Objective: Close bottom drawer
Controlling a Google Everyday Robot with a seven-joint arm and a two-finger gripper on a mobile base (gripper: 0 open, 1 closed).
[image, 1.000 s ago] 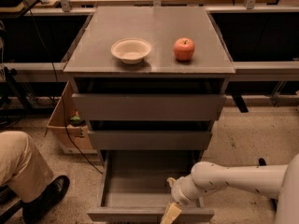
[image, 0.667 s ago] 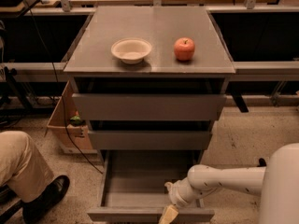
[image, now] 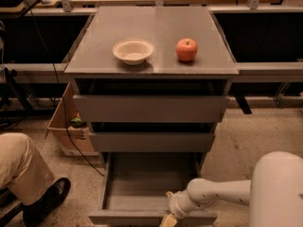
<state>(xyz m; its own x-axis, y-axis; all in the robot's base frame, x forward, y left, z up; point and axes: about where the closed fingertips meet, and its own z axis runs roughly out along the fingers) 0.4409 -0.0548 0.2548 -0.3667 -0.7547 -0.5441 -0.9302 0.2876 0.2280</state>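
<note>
One trousered leg and black shoe lie left of the bottom drawer, with bare floor between. The drawer stands pulled well out at the cabinet's base. Gripper sits at the drawer's front lip, right of centre; it is open. White arm enters from the drawer's right.

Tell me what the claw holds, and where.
Nothing: the claw sits at the front panel of the open bottom drawer, at the picture's lower edge.

Bottom drawer — matt grey, smooth; gripper at its front lip — pale, smooth plastic w/ slight sheen; apple glossy, bowl matt.
</note>
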